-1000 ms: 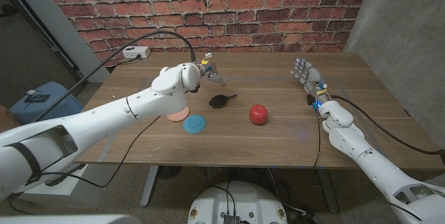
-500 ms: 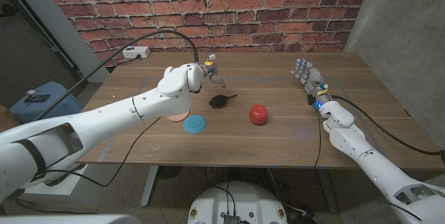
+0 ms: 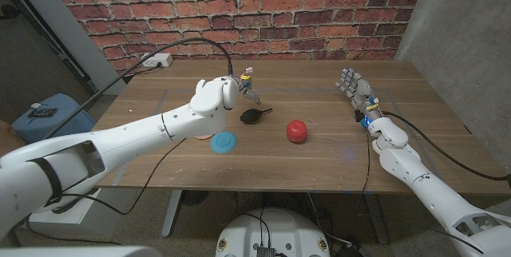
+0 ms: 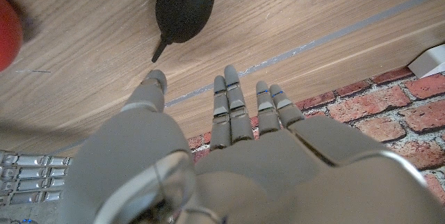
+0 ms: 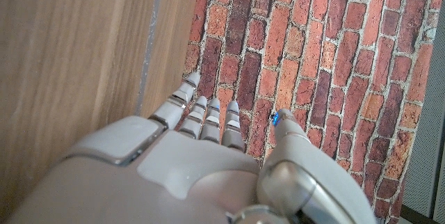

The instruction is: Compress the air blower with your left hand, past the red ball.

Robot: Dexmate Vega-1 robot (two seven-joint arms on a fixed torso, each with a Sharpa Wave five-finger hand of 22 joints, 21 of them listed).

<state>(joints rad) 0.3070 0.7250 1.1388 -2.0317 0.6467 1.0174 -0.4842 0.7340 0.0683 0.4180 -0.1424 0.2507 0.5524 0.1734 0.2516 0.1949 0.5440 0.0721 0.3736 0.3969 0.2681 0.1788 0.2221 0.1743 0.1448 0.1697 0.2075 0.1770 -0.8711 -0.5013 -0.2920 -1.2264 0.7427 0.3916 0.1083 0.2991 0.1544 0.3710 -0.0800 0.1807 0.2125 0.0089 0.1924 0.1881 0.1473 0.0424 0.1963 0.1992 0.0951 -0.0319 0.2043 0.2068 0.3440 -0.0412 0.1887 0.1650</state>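
Air blower point(image 3: 252, 116) lies loose on the table, just beside the left hand point(image 3: 246, 84), which hovers with fingers spread, holding nothing. A misjudged closing grasp may push the smooth bulb toward the red ball point(image 3: 297, 130) instead of compressing it.

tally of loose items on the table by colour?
black: 1, air blower
red: 1, ball
blue: 1, disc
pink: 1, disc, mostly hidden under the left arm
white: 1, power strip
total: 5
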